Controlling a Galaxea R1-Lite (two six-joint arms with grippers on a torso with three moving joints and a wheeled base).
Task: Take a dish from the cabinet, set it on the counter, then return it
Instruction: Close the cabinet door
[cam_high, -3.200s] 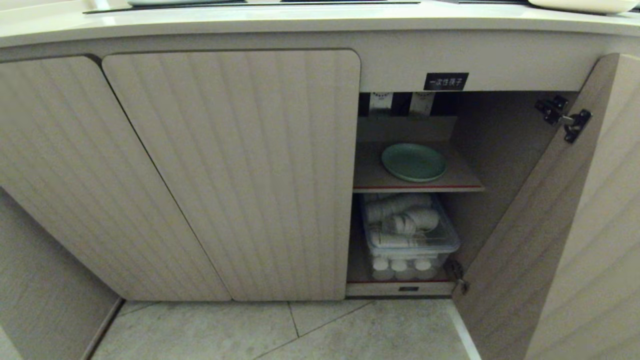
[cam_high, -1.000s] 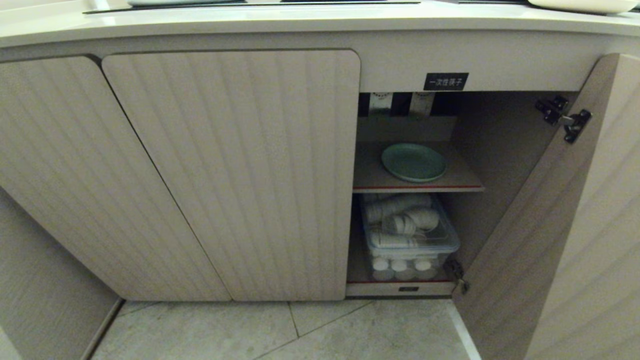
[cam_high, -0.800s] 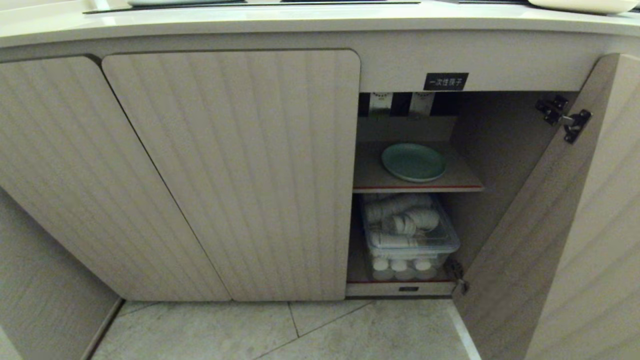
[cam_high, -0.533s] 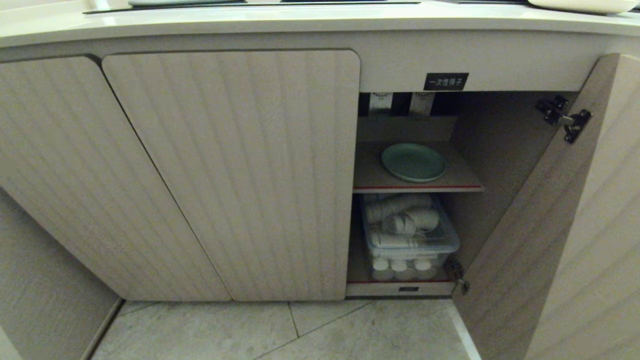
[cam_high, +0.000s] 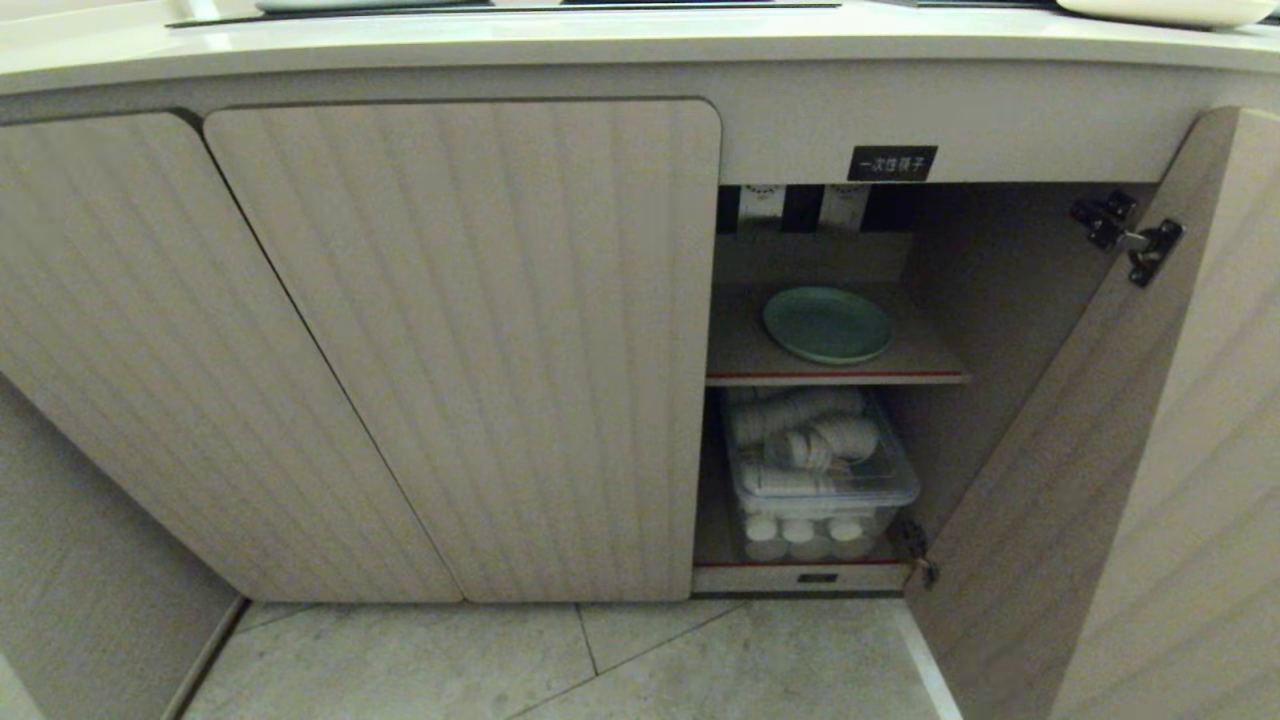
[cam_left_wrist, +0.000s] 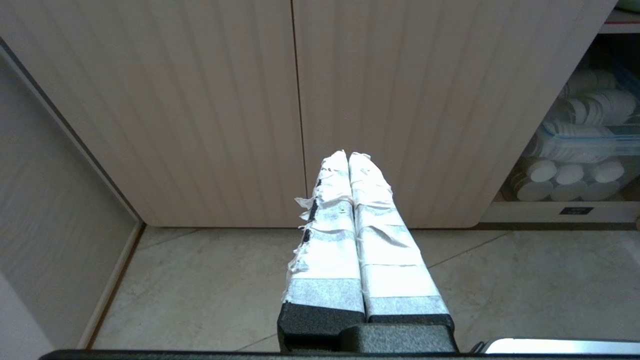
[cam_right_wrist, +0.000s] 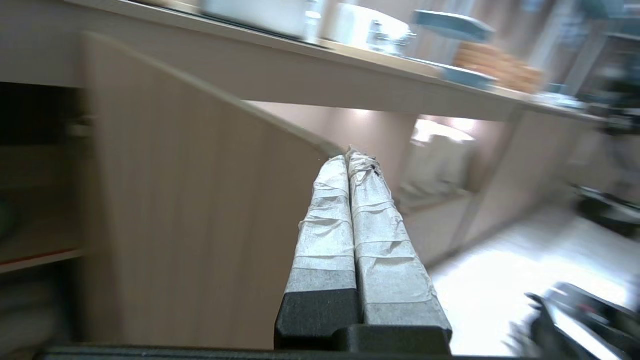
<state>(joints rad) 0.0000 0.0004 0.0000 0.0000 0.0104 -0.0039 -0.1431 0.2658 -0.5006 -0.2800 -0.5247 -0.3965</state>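
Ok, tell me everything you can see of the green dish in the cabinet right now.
The dish is a round, shallow plate in pale mint green, plain and matte, with a slightly raised rim. It lies flat and right side up on the upper shelf of the open cabinet, about midway across and toward the shelf's front. Only the shelf touches it; nothing rests on it, and no end effector is near it. It looks whole and empty.

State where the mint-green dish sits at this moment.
In the head view the dish lies flat on the upper shelf of the open cabinet, right of centre, below the black label and above a clear bin of white cups.
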